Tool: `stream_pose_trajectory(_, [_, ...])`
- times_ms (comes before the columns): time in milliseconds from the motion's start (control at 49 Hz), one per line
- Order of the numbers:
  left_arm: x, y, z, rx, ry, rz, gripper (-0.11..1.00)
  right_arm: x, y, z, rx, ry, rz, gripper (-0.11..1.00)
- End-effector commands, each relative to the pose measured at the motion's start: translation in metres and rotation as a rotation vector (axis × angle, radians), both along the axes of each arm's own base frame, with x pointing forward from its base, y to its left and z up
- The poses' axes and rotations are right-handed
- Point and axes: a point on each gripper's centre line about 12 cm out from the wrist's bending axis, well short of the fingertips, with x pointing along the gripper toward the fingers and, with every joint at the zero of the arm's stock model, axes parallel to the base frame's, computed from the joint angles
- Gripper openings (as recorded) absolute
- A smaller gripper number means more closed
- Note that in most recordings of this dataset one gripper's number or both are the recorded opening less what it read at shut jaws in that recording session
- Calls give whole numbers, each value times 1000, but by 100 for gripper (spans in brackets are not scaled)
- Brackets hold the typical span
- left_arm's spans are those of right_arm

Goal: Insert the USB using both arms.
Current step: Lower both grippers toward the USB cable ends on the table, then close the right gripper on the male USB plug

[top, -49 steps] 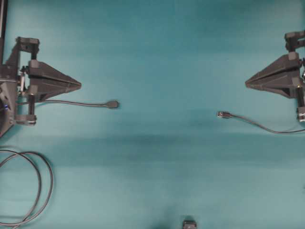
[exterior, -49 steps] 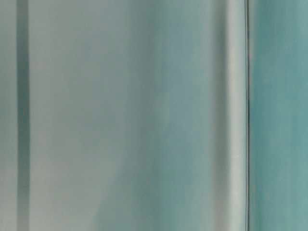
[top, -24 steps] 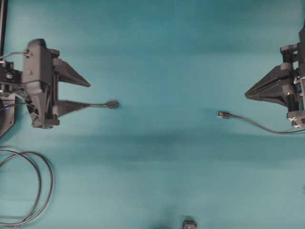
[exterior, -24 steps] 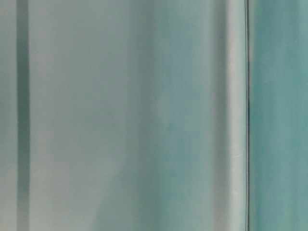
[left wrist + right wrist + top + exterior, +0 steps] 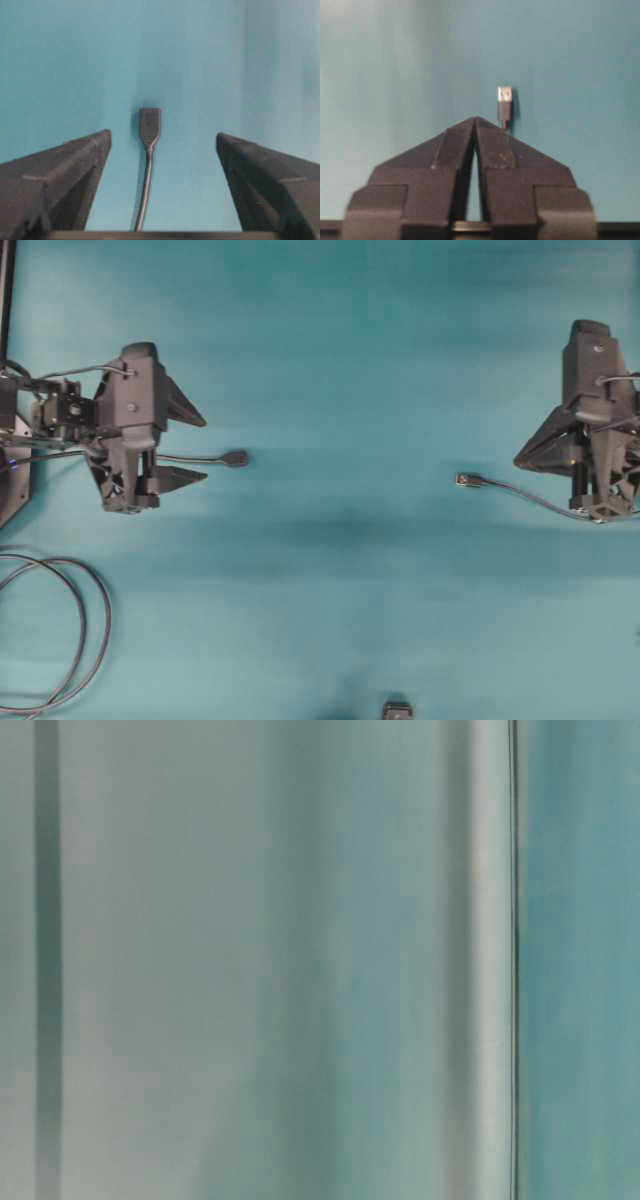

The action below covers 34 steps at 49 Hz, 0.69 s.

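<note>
The USB plug point(image 5: 466, 480), a small silver tip on a thin dark cable, lies flat on the teal table right of centre. It also shows in the right wrist view as the plug point(image 5: 504, 97), just ahead and slightly right of my right gripper point(image 5: 476, 120). That gripper's tips touch with nothing between them. Overhead, the right gripper point(image 5: 518, 454) hangs up and right of the plug. The black socket end point(image 5: 236, 458) lies left of centre. My left gripper point(image 5: 205, 450) stands open astride the socket's cable. The socket point(image 5: 150, 125) sits untouched just beyond the left gripper point(image 5: 162, 136).
A looped grey cable coil point(image 5: 60, 630) lies at the lower left. A small dark block point(image 5: 398, 708) sits at the bottom edge. A dark rail point(image 5: 6, 290) runs along the upper left edge. The table-level view is blurred and shows nothing usable.
My left gripper went from shut to wide open and moved right, over the socket's cable. The right arm moved nearer the plug's cable, its fingers still pointing left. Both cable ends stayed put.
</note>
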Motion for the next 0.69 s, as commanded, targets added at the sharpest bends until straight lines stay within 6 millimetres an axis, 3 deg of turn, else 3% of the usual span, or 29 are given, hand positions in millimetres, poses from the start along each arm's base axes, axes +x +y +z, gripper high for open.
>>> stream_pose_trajectory(0, [9,1,7,1,-32,4,94,7,1,6,3,-12,0,23])
stream_pose_trajectory(163, [12,1,-2,-5,-6,10,94,9,1,-4,-1,31,0,68])
stream_pose_trajectory(204, [12,1,-5,-7,3,13,94,10,2,-8,-1,41,-1,75])
stream_pose_trajectory(449, [19,1,-15,-11,43,16,89,19,3,-36,-8,110,0,66])
stream_pose_trajectory(674, [23,1,-17,-11,54,16,88,24,3,-59,-16,202,-1,66])
